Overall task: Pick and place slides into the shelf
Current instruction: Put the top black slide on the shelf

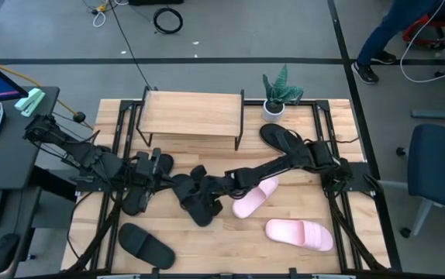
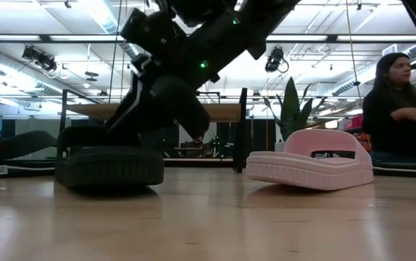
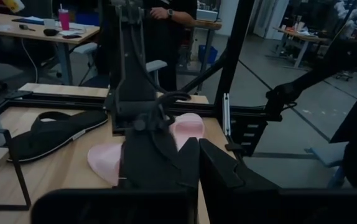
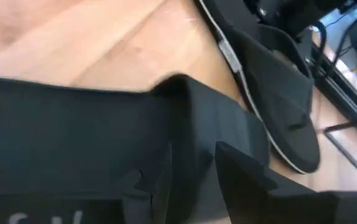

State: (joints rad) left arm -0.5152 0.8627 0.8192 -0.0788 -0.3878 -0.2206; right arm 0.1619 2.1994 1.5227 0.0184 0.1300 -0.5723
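A black slide (image 1: 201,208) (image 2: 110,167) (image 4: 73,143) is lying flat on the table (image 1: 230,252), and the right claw (image 1: 207,191) (image 2: 193,130) is pressing down on it at its wide strap. This claw is partly open, but I cannot tell if it is really gripping the slide.

The left claw (image 1: 164,180) is hanging just beside the right claw, on the other side of the same black slide. That one is closed. A thin black flip-flop (image 1: 139,194) (image 4: 278,93) is lying right next to it.

A pink slide (image 1: 253,198) (image 2: 313,163) (image 3: 188,127) is lying just behind the right claw, under that arm. A second pink slide (image 1: 300,234) is sitting farther off, toward the front edge of the table. Another black slide (image 1: 145,244) is resting well away from both claws, near the front corner on the left arm's side. A second thin flip-flop (image 1: 283,139) (image 3: 54,132) is lying by the right arm's base.

The shelf (image 1: 191,115) (image 2: 215,112) is standing past both claws at the back of the table, and nothing is lying on its top board. A small green plant (image 1: 277,93) (image 2: 291,109) is standing beside the shelf. A person (image 2: 396,101) is sitting in the room beyond the table.
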